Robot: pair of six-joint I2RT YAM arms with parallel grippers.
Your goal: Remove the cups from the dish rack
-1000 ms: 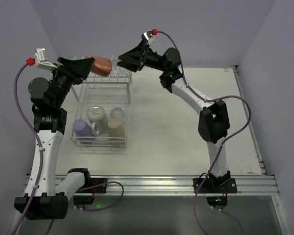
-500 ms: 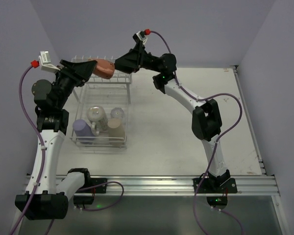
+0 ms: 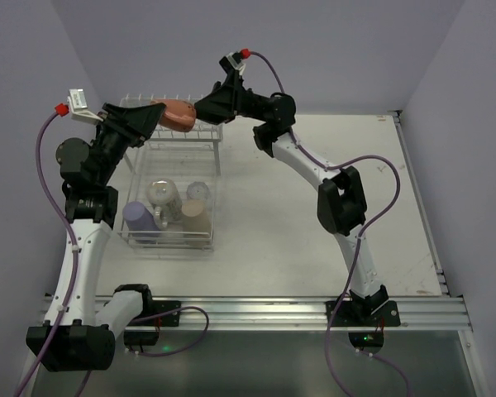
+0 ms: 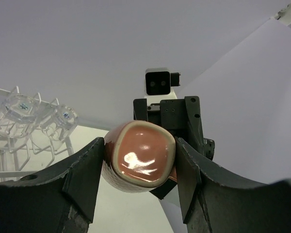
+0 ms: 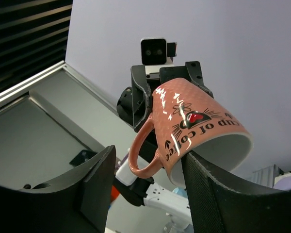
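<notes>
A salmon-pink mug (image 3: 178,114) with black lettering hangs on its side above the dish rack (image 3: 167,245). My left gripper (image 3: 155,117) is shut on its base end (image 4: 139,158). My right gripper (image 3: 200,108) has come in from the opposite side, and its jaws straddle the handle (image 5: 140,156) and the rim. The right finger (image 5: 203,184) lies against the mug wall (image 5: 199,124); the left finger (image 5: 94,182) stands apart from the handle. In the lower basket lie a lavender cup (image 3: 139,217), a tan tumbler (image 3: 195,219) and a clear glass (image 3: 161,194).
Two small clear glasses (image 4: 20,104) (image 4: 63,116) sit upside down on the prongs of the rack's upper shelf (image 3: 132,102). White tabletop (image 3: 298,240) stretches to the right of the rack. Walls close in behind and on both sides.
My right arm has swung left to the mug and its jaws have narrowed around the handle end. My left arm holds the mug almost still, shifted a little.
</notes>
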